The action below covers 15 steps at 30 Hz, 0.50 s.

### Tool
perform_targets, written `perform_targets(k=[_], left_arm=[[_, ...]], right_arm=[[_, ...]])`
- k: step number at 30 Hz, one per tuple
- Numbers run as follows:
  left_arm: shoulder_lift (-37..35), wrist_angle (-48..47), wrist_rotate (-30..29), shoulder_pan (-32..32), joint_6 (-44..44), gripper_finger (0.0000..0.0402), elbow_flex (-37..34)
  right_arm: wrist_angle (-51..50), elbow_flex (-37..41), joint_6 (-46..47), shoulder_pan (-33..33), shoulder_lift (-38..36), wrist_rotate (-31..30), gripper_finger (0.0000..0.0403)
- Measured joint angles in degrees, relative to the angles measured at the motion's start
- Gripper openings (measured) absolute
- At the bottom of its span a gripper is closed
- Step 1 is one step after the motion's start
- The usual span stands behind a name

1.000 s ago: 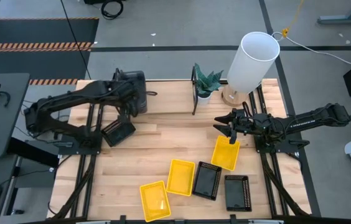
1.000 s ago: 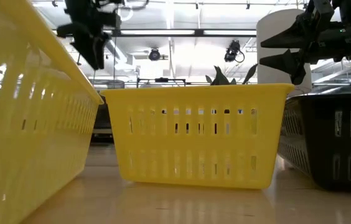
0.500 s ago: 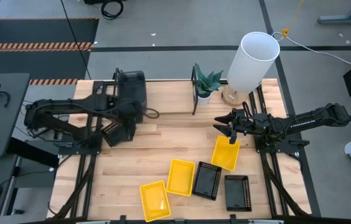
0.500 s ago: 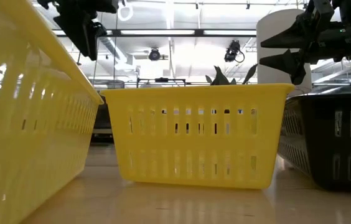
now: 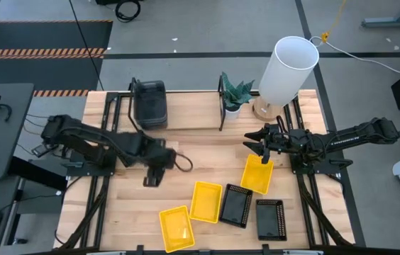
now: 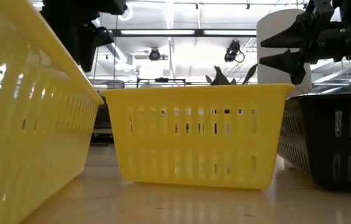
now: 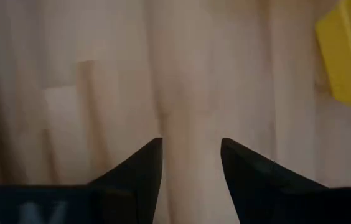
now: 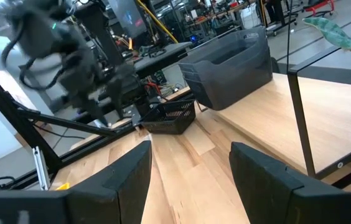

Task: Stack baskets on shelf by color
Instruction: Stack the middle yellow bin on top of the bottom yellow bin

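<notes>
My left gripper (image 5: 152, 176) hangs open over bare wood, pointing down, with nothing between its fingers (image 7: 191, 180). A yellow basket (image 7: 350, 56) lies just beyond it. Three yellow baskets (image 5: 206, 202) and two black ones (image 5: 235, 205) rest flat on their bottoms on the table. Another black mesh basket (image 8: 172, 118) sits on the table under my left arm. Grey baskets (image 5: 150, 103) stand nested at the left end of the shelf (image 5: 189, 113). My right gripper (image 5: 258, 145) waits open above the rightmost yellow basket (image 5: 257, 173).
A small plant in a white pot (image 5: 235, 95) stands at the shelf's right end frame. A tall white cylinder (image 5: 289, 67) stands at the far right. Bare wood lies between my left gripper and the yellow baskets.
My left gripper has swung away from the grey baskets on the shelf toward the table's near edge and middle. It has sunk a little, tipped further downward, and stayed open. The black mesh basket under the arm has stayed in place.
</notes>
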State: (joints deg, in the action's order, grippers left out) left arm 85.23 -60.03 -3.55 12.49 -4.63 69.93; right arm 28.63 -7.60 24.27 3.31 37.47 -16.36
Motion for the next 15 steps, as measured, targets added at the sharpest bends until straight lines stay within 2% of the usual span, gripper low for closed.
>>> perform_targets(k=[10,15], left_arm=[[9.8,7.4,6.0,7.6,0.2,0.0171,0.4],[14.1,7.6,6.6,9.2,-1.1,0.0171,7.1]], right_arm=[[0.0,0.0,0.0,0.0,0.0,0.0,0.0221],[0.0,0.0,0.0,0.0,0.0,0.0,0.0221]])
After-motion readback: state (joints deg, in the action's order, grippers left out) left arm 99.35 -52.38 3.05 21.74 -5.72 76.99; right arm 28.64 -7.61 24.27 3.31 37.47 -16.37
